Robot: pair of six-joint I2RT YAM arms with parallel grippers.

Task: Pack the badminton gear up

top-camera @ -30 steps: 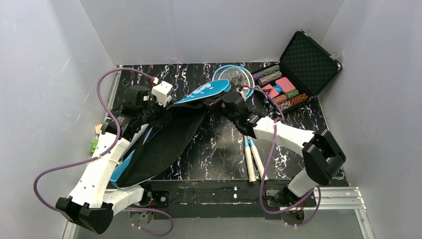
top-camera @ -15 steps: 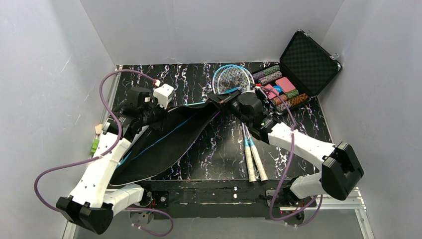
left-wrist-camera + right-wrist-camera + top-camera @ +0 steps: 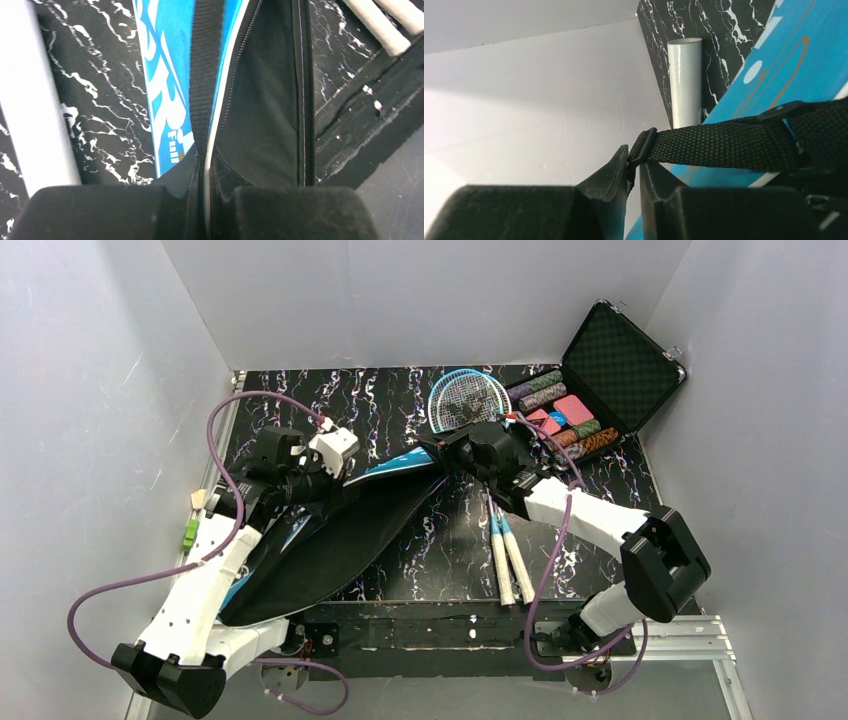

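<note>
The blue bag (image 3: 330,540) lettered in white lies open on the left of the table, black lining up. My left gripper (image 3: 333,475) is shut on its white-piped edge (image 3: 207,165) beside a black strap. My right gripper (image 3: 441,447) holds the end of the bag's black strap (image 3: 724,145) between nearly closed jaws at the bag's far tip. Two light-blue rackets (image 3: 468,398) lie right of the bag, with their white handles (image 3: 507,560) toward the near edge. A long white tube (image 3: 684,80) lies beyond the bag near the wall.
An open black case (image 3: 600,380) of coloured chips stands at the back right, close to the racket heads. White walls enclose the table on three sides. My left arm lies over the bag's left part.
The raised blue flap has come down and been drawn out toward the right gripper, which stayed near the racket heads and holds it by the strap. My left gripper shifted slightly right, still gripping.
</note>
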